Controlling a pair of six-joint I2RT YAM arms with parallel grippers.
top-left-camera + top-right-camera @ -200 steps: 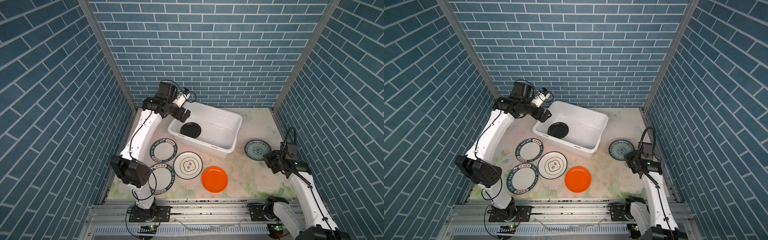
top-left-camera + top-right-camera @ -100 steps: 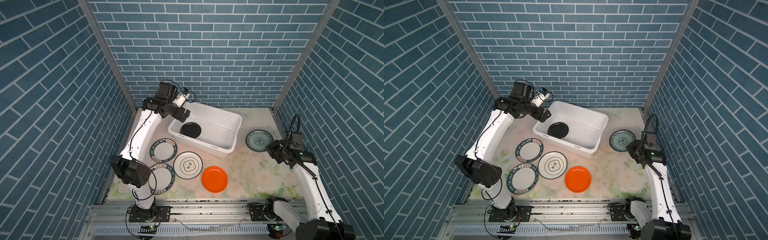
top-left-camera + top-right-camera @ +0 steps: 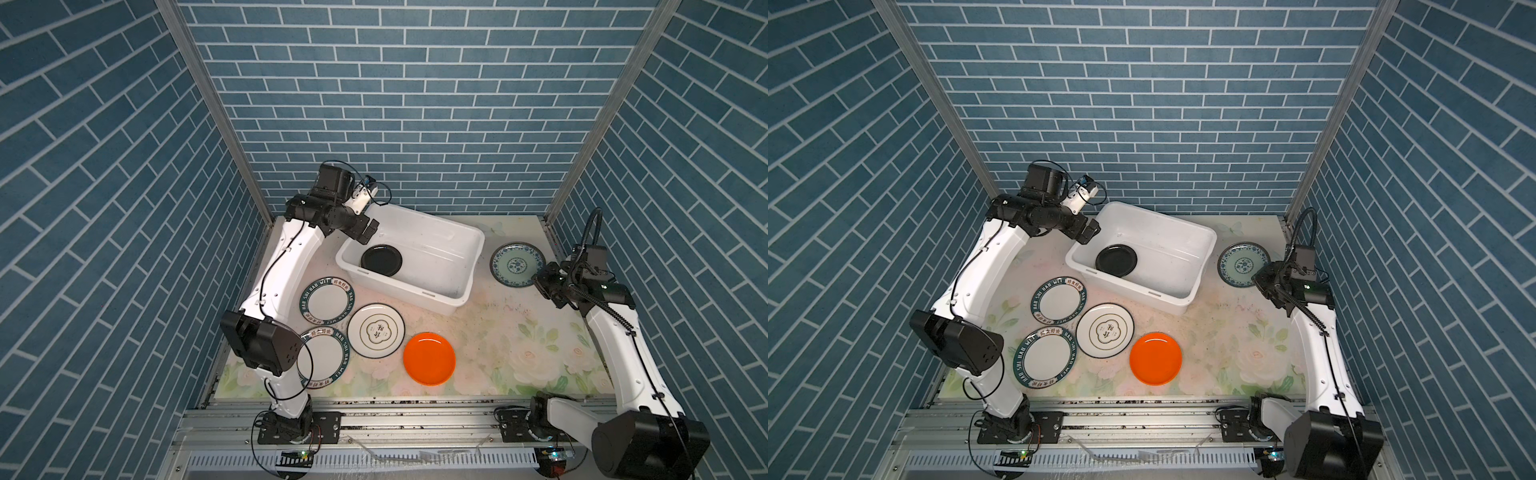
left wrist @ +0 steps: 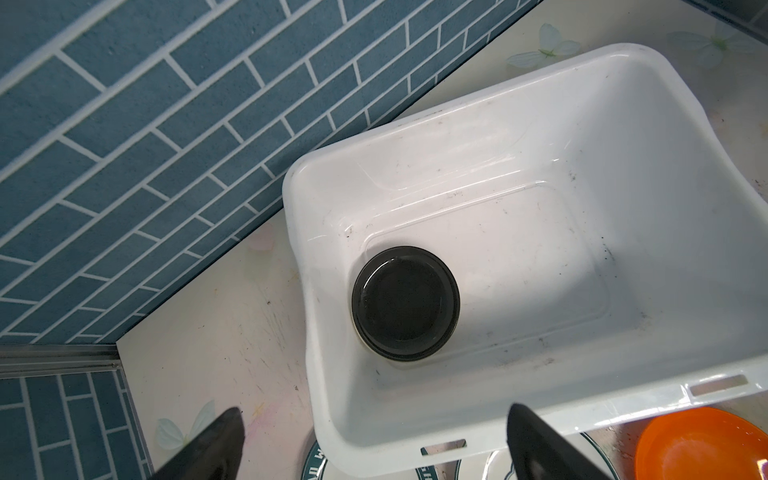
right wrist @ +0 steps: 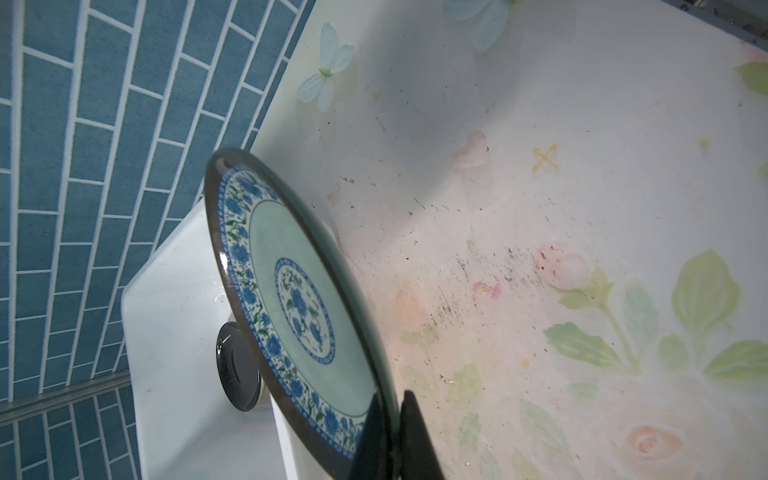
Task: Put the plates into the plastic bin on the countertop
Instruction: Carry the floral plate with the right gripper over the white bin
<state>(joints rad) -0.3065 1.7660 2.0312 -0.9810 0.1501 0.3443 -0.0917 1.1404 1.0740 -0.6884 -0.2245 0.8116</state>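
The white plastic bin (image 3: 438, 272) stands at the back of the countertop (image 3: 519, 345), and a black plate (image 3: 381, 260) lies in its left end. My left gripper (image 3: 368, 230) hangs open and empty above the bin's left rim (image 4: 332, 440). My right gripper (image 3: 542, 279) is shut on the rim of the blue-green patterned plate (image 3: 517, 264), held off the countertop to the right of the bin; the right wrist view shows this plate (image 5: 299, 307) tilted. Two green-lettered white plates (image 3: 327, 300) (image 3: 322, 362), a gold-motif plate (image 3: 376, 330) and an orange plate (image 3: 429, 358) lie in front of the bin.
Blue tiled walls close in the back and both sides. A grey metal rail (image 3: 395, 415) runs along the front edge. My left arm's elbow (image 3: 262, 347) overhangs the nearer green-lettered plate.
My right gripper has carried the blue-green plate toward the back wall, alongside the bin's right end. The left arm has not moved.
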